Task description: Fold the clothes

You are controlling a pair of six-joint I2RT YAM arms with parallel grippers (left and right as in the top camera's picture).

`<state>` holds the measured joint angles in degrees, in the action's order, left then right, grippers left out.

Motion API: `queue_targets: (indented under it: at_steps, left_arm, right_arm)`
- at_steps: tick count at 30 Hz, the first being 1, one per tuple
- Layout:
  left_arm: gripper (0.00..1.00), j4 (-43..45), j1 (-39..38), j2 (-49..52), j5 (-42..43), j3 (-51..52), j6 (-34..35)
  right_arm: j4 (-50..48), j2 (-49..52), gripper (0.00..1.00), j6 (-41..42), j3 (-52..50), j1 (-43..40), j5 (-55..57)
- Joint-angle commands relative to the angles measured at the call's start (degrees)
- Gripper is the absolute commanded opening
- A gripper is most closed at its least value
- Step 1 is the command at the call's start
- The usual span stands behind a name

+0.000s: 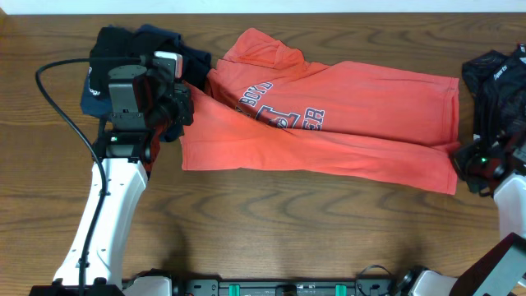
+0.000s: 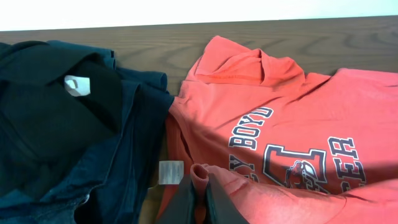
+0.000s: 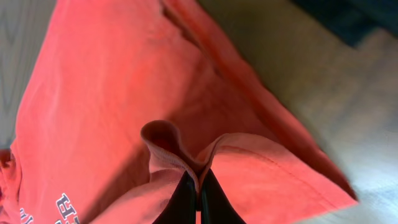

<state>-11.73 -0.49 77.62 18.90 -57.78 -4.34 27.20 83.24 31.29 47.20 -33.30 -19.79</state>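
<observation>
shirt: large orange-red cotton T-shirt (image 1: 329, 123) with navy-and-white lettering, spread lengthwise on the brown wooden table (image 1: 263, 218)
left gripper (image 2: 200, 193): clamped on a pinch of the shirt's collar end, left of the lettering
right gripper (image 3: 199, 186): clamped on a raised ridge of shirt cloth by the hem
other clothes: crumpled black-and-navy pile (image 2: 62, 124) touching the shirt's collar end; dark garment (image 1: 493, 82) bunched past the hem
progress: early, I'd judge. Both ends gripped, no finished fold visible, dark garments untouched

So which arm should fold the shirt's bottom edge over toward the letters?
Right, probably: the right end effector pinches the orange shirt at its hem; the left end effector holds the lettered end.
</observation>
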Motion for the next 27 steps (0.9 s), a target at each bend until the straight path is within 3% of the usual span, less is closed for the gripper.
queue_targets:
  at_steps: [1,2,3,4,6,10,17,18,19,21,22,27]
  left_arm:
    - [0.06,-0.11,-0.02,-0.13,-1.92,-0.31,-0.37]
    - [0.06,-0.15,-0.02,-0.13,-2.08,-0.31,-0.39]
    - [0.06,-0.17,-0.02,-0.13,-2.03,-0.31,-0.37]
    - [0.06,-0.15,-0.02,-0.13,-2.03,-0.31,-0.37]
    - [0.06,-0.15,-0.02,-0.13,-2.03,-0.31,-0.37]
    - [0.06,-0.59,-0.02,-0.13,-2.01,-0.31,-0.35]
    - [0.06,-2.16,-0.48,-0.13,-1.75,-0.31,-0.33]
    - [0.10,-2.36,-0.63,-0.13,-1.77,-0.31,-0.35]
    - [0.40,-2.58,-0.74,-0.13,-1.79,-0.31,-0.33]
    - [0.85,-3.06,-0.72,-0.13,-1.79,-0.31,-0.33]
    - [0.98,-3.48,-0.72,-0.15,-1.86,-0.31,-0.33]
    - [0.98,-7.37,-0.50,-0.28,-2.03,-0.31,0.13]
  right_arm:
    - [-1.77,0.37,0.03,0.37,0.87,2.34,-0.39]
    - [-2.27,0.37,0.08,0.37,0.87,2.80,-0.37]
    - [-2.60,0.37,0.20,0.37,0.87,3.21,-0.35]
    - [-2.86,0.37,0.41,0.35,0.87,3.45,-0.31]
    - [-3.06,0.37,0.60,0.35,0.87,3.52,-0.28]
    - [-2.86,0.35,0.69,-1.55,0.87,3.26,-0.20]
    - [-0.50,0.35,0.70,-3.48,0.87,3.21,-1.27]
    - [-0.50,0.35,0.70,-4.07,0.87,3.21,-1.73]
    - [-0.50,0.33,0.70,-4.13,0.87,3.21,-1.97]
    - [-0.55,0.33,0.70,-4.13,0.87,3.19,-2.16]
    - [-0.59,0.33,0.70,-4.15,0.87,3.17,-2.14]
    - [-0.57,0.33,0.71,-5.07,0.90,1.38,-2.14]
